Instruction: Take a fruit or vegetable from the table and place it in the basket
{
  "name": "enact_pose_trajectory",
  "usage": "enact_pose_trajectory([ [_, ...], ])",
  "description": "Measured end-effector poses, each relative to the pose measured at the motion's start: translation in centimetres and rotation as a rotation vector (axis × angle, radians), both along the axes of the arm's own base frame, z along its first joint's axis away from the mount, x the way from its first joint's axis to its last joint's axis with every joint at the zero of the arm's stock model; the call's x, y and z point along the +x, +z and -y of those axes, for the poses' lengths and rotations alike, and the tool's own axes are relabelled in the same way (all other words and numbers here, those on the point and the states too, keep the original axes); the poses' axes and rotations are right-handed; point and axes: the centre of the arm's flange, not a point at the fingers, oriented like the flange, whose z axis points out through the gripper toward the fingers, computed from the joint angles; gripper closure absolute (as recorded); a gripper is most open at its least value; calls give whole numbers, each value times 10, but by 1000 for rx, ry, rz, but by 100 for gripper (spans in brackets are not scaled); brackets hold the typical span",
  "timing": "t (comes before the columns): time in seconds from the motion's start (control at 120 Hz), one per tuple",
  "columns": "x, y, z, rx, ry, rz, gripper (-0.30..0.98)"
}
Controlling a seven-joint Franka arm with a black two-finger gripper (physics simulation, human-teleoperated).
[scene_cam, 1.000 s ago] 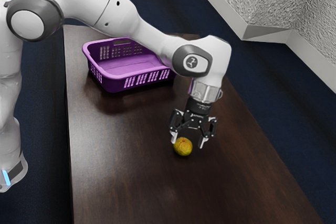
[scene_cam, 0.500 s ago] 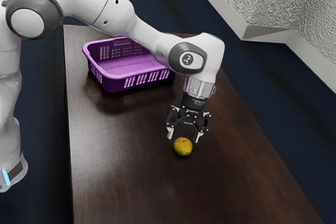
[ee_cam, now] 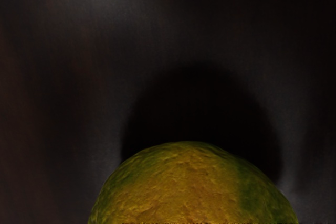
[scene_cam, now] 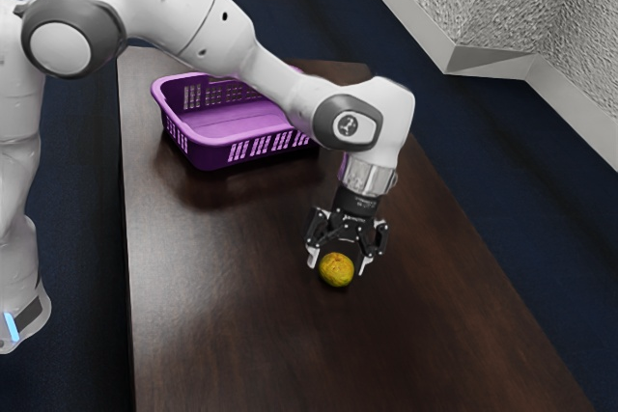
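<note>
In the exterior view my gripper is low over the table, pointing down, its two fingers apart on either side of a round yellow-orange fruit. A small gap shows between the fruit and the fingertip toward the exterior view's right. The fruit rests on the wood. In the wrist view the fruit appears large at the lower edge, yellow-orange with green patches. A purple basket stands farther back on the table, toward the exterior view's left, with part of it behind my arm.
The dark wooden table extends around the fruit, and its long edge runs along the exterior view's right. My forearm passes above the basket's rim. A pale textured block lies beyond the table.
Over the last half second my hand has come down around the fruit, after rising and shifting slightly toward the exterior view's left before that. The fruit and basket have stayed put.
</note>
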Motion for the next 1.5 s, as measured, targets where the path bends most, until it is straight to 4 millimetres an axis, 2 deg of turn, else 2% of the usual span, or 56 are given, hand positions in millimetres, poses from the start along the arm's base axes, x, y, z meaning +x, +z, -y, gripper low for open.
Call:
enact_pose_trajectory([
  [0.383, 5, -12, 1, 3, 6, -2, 1],
  [0.45, 5, -12, 1, 4, 5, -2, 6],
  [0.608, 4, -7, 6, 9, -3, 10, 28],
  [0.717, 4, -4, 6, 13, -3, 14, 32],
  [0.9, 2, 17, 8, 25, -12, 52, 34],
  [1.058, 1, 58, 5, 65, -37, 135, 35],
  [1.175, -2, 83, -9, 86, -26, 182, 34],
  [1.392, -14, 132, -53, 125, 21, 248, 34],
  [1.45, -17, 140, -73, 127, 49, 249, 34],
  [1.5, -20, 147, -102, 130, 94, 245, 34],
])
